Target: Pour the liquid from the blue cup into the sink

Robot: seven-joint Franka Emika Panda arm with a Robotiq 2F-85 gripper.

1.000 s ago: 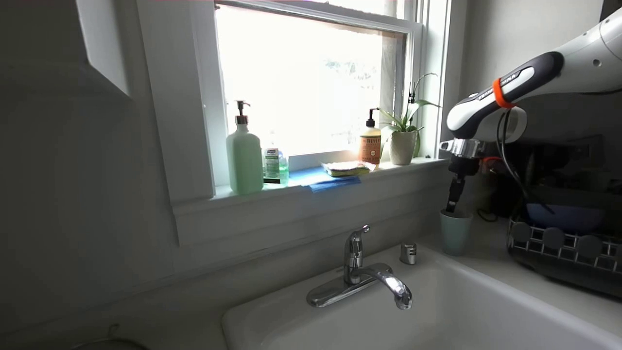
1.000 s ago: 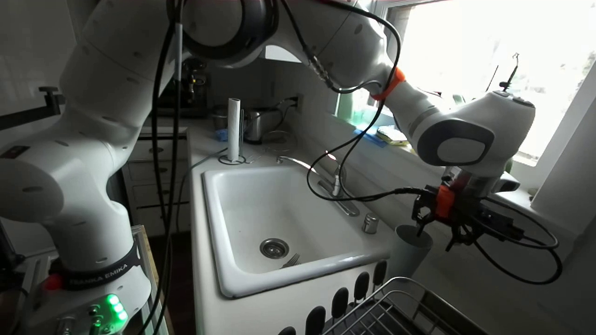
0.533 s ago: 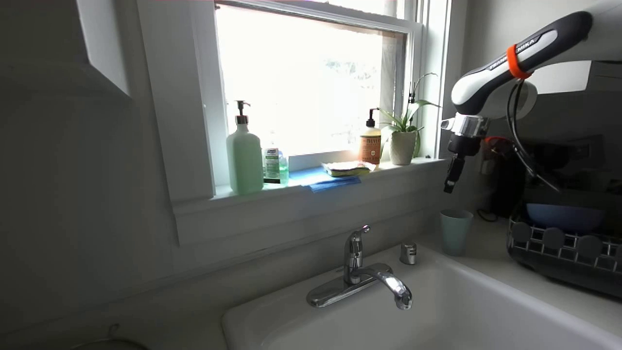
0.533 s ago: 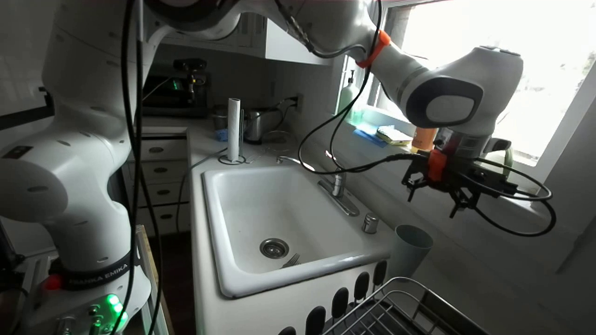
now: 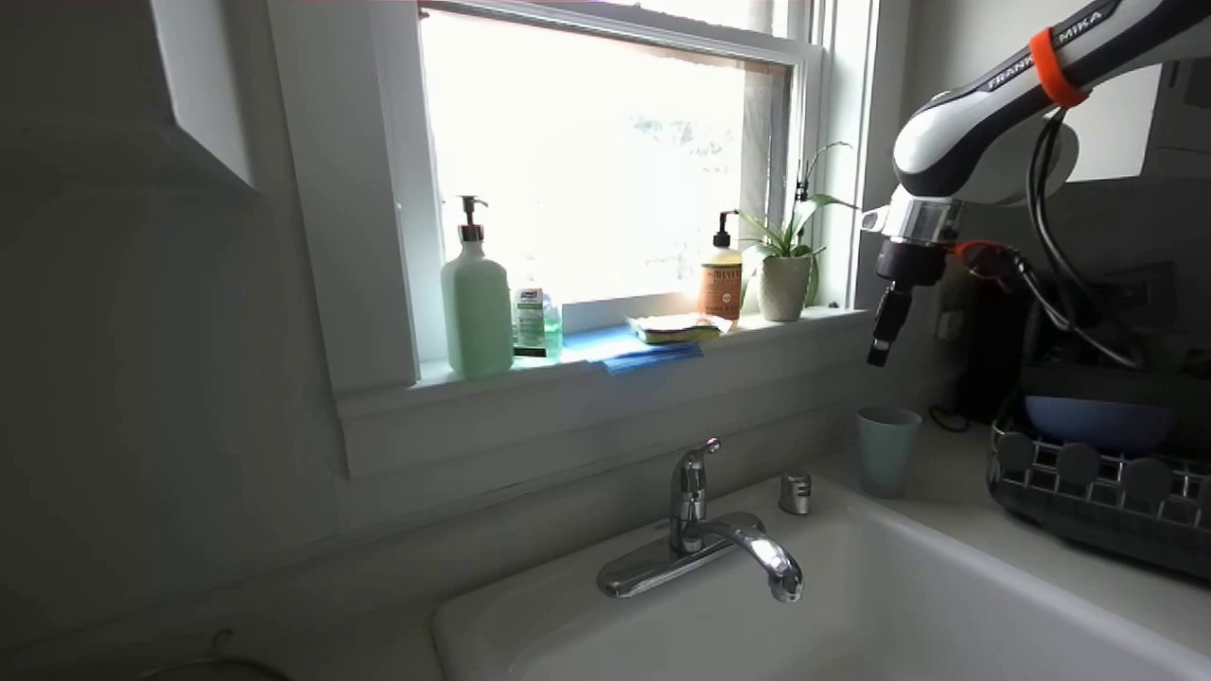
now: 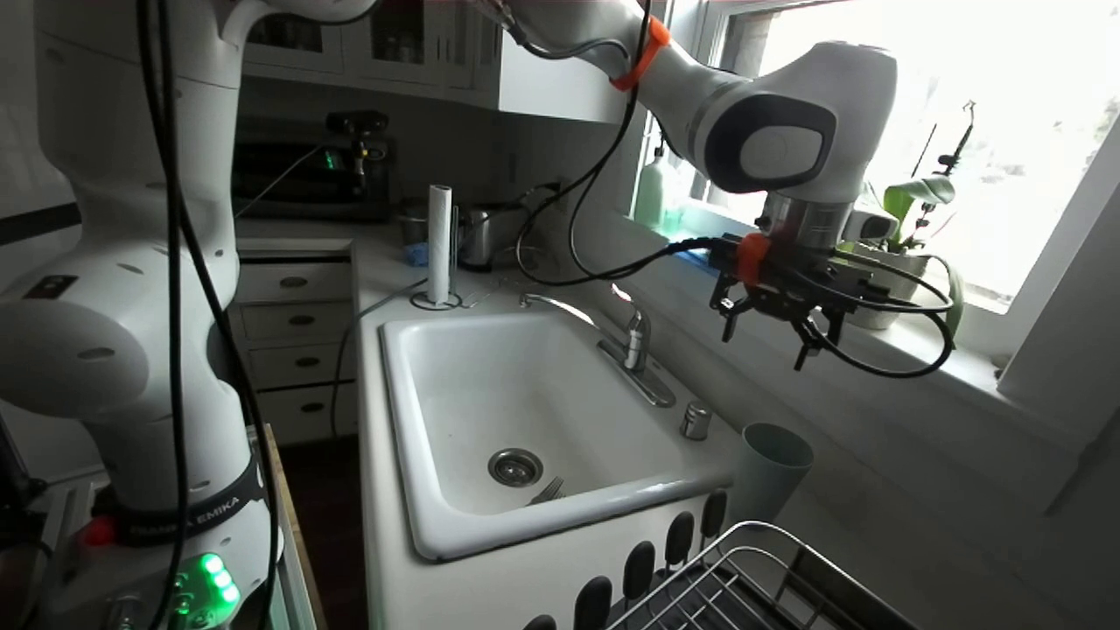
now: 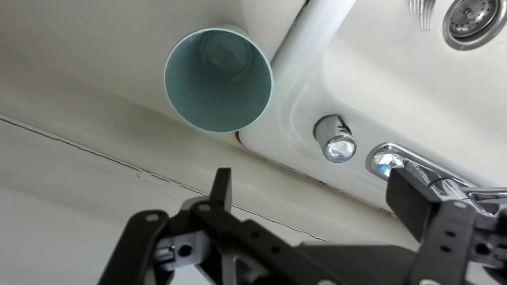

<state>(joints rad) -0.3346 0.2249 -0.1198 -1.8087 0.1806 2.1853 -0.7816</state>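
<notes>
The hand (image 6: 765,345) is hanging higher than the blue cup (image 5: 887,459) and clear of it, its jaws standing wide apart. The cup is standing upright on the bench (image 5: 956,473), just beside a corner of the sink (image 6: 477,394) and near the dish rack (image 5: 1147,480); in the wrist view its inside is showing, though what it is holding I cannot tell. Metal fork tines (image 6: 549,491) are showing in the sink, just beside the drain (image 6: 515,468).

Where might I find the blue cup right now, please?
The blue cup stands right of centre in an exterior view, on the counter between the sink and the dish rack, with the small chrome cap to its left.
</notes>
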